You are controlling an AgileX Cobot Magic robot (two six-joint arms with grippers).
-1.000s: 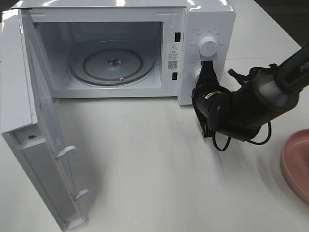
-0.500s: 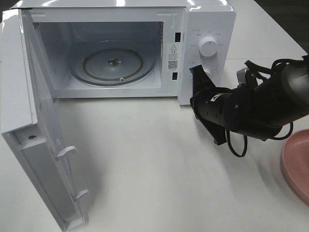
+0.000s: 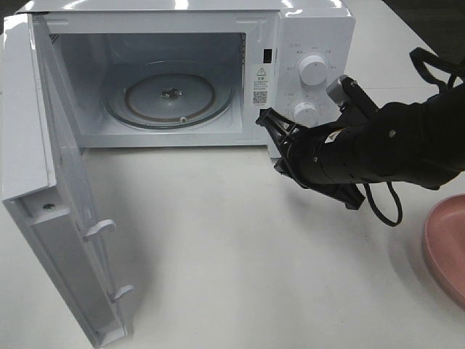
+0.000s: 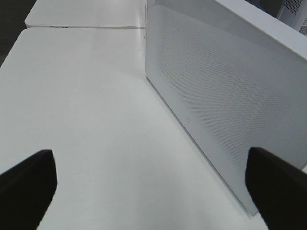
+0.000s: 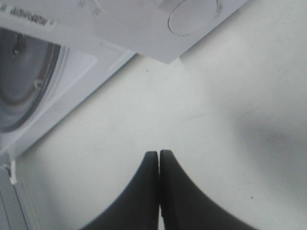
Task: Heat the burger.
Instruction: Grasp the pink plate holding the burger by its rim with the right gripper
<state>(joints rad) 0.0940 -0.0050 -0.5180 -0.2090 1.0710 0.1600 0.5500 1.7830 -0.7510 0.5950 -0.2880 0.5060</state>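
Note:
The burger is out of view in every frame. The white microwave (image 3: 312, 29) stands with its door (image 3: 65, 211) swung wide open and its glass turntable (image 3: 171, 98) bare. My right gripper (image 3: 270, 122) is shut on nothing, just above the table in front of the microwave's lower right corner, left of the lower knob (image 3: 305, 113). In the right wrist view its fingers (image 5: 159, 163) are pressed together, with that knob (image 5: 192, 14) and the turntable (image 5: 24, 81) beyond. My left gripper (image 4: 153, 187) is open and empty beside the microwave's open door.
A round pink plate (image 3: 447, 247) lies at the right edge of the table, partly cut off. The upper knob (image 3: 314, 69) is on the control panel. The open door sticks out toward the front left. The right arm's cable (image 3: 381, 207) hangs near the table.
My right gripper has left the lower knob and swung left and down, now pointing toward the cavity's lower right corner. The arm has turned over. The microwave has not moved.

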